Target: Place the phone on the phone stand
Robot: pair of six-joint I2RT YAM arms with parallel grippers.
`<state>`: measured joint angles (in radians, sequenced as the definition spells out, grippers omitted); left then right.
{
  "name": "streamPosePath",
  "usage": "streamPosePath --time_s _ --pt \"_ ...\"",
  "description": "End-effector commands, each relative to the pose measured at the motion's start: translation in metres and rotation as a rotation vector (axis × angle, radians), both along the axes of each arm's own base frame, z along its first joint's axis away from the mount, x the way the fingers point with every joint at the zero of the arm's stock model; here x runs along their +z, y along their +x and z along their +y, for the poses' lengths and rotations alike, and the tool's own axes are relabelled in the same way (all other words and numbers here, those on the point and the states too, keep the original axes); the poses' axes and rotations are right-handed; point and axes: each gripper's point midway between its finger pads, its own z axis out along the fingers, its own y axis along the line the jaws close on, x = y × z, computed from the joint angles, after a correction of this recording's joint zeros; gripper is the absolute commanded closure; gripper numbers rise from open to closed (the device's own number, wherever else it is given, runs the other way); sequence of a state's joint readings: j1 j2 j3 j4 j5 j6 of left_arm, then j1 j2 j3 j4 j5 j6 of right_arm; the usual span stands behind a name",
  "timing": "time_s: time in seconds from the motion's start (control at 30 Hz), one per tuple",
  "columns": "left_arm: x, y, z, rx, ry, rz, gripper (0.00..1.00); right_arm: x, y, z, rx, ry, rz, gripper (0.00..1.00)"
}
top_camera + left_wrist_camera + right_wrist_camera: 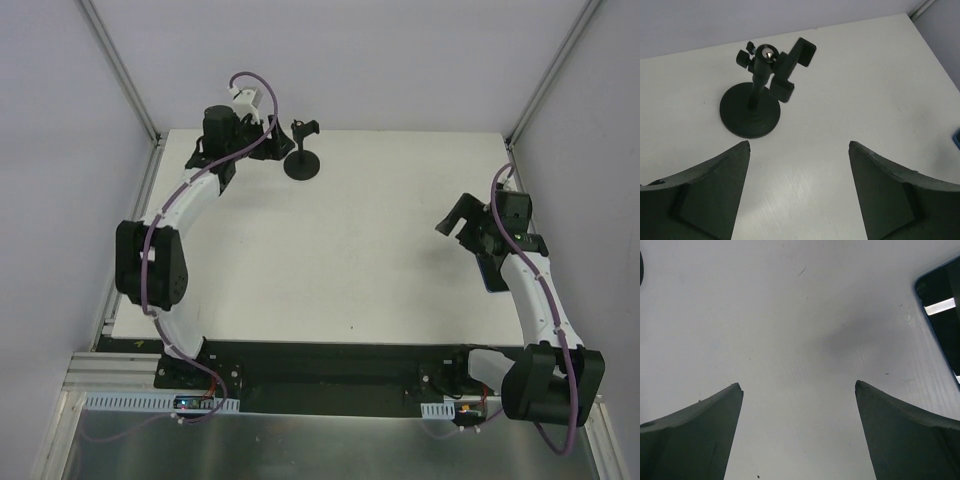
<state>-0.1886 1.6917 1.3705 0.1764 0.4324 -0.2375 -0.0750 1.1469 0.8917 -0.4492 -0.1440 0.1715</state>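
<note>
The phone stand (302,160) stands at the back of the white table, with a round disc base, a thin post and a clamp cradle on top. In the left wrist view the phone stand (760,97) is just ahead of my open, empty left gripper (797,145), which sits close to its left in the top view (262,140). The phone (946,310), dark-faced with a blue edge, lies flat to the right of my open, empty right gripper (797,385). In the top view the phone (487,274) is mostly hidden under the right arm, behind the right gripper (452,220).
The table (360,260) is enclosed by white walls with metal frame posts at the back corners (150,130). The arm bases sit on a black plate at the near edge (330,375).
</note>
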Motion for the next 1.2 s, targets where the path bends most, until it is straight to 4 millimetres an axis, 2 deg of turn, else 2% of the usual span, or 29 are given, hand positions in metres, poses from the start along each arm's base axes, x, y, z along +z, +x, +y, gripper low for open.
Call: streamPosePath --time_s 0.0,0.03,0.07,0.1,0.13,0.17,0.2,0.23,0.27,0.37,0.5,0.57,0.6,0.67,0.7,0.77,0.8,0.83,1.0,1.17 --pt "0.018 0.052 -0.007 -0.039 0.071 -0.128 0.23 0.018 0.002 0.020 0.033 0.115 -0.099 0.04" --pt "-0.002 0.069 -0.010 -0.035 0.067 -0.119 0.24 0.027 0.001 0.028 0.091 0.133 -0.117 0.04" --pt "-0.009 0.076 -0.013 -0.040 0.062 -0.113 0.24 0.028 -0.004 0.032 0.113 0.141 -0.100 0.04" --pt "0.006 0.086 -0.018 -0.053 0.053 -0.146 0.28 0.034 -0.006 0.034 0.131 0.144 -0.113 0.04" --pt "-0.015 0.096 -0.020 -0.054 0.062 -0.115 0.36 0.036 -0.008 0.036 0.147 0.147 -0.119 0.04" --pt "-0.019 0.102 -0.022 -0.047 0.060 -0.111 0.41 0.038 -0.010 0.037 0.152 0.145 -0.126 0.04" --pt "-0.009 0.108 -0.028 -0.069 0.048 -0.137 0.44 0.044 -0.012 0.038 0.160 0.144 -0.154 0.04" --pt "-0.022 0.111 -0.036 -0.086 0.047 -0.122 0.44 0.045 -0.014 0.039 0.167 0.149 -0.162 0.04" --pt "-0.024 0.114 -0.039 -0.082 0.054 -0.127 0.43 0.046 -0.014 0.040 0.172 0.148 -0.178 0.04" --pt "-0.030 0.112 -0.057 -0.115 0.099 -0.159 0.45 0.056 -0.015 0.044 0.199 0.158 -0.220 0.04" --pt "-0.029 0.110 -0.061 -0.098 0.158 -0.199 0.46 0.058 -0.015 0.047 0.214 0.170 -0.216 0.04" --pt "-0.028 0.109 -0.063 -0.110 0.153 -0.205 0.39 0.057 -0.016 0.048 0.220 0.172 -0.210 0.04" --pt "-0.025 0.110 -0.065 -0.108 0.147 -0.223 0.31 0.055 -0.017 0.048 0.219 0.174 -0.207 0.04" --pt "-0.030 0.116 -0.065 -0.069 0.161 -0.220 0.31 0.054 -0.018 0.048 0.218 0.175 -0.205 0.04" --pt "-0.025 0.119 -0.066 -0.053 0.164 -0.233 0.32 0.055 -0.019 0.049 0.218 0.176 -0.209 0.04" --pt "-0.035 0.125 -0.067 -0.041 0.176 -0.213 0.35 0.057 -0.020 0.050 0.228 0.179 -0.216 0.04" --pt "-0.028 0.129 -0.067 -0.037 0.174 -0.226 0.36 0.060 -0.021 0.050 0.228 0.178 -0.225 0.04" --pt "-0.036 0.131 -0.068 -0.033 0.176 -0.207 0.39 0.062 -0.021 0.050 0.228 0.178 -0.231 0.04" --pt "-0.037 0.141 -0.069 -0.004 0.198 -0.222 0.40 0.065 -0.019 0.051 0.229 0.182 -0.248 0.04" --pt "-0.035 0.146 -0.071 0.005 0.202 -0.228 0.63 0.059 -0.018 0.056 0.241 0.194 -0.223 0.04"
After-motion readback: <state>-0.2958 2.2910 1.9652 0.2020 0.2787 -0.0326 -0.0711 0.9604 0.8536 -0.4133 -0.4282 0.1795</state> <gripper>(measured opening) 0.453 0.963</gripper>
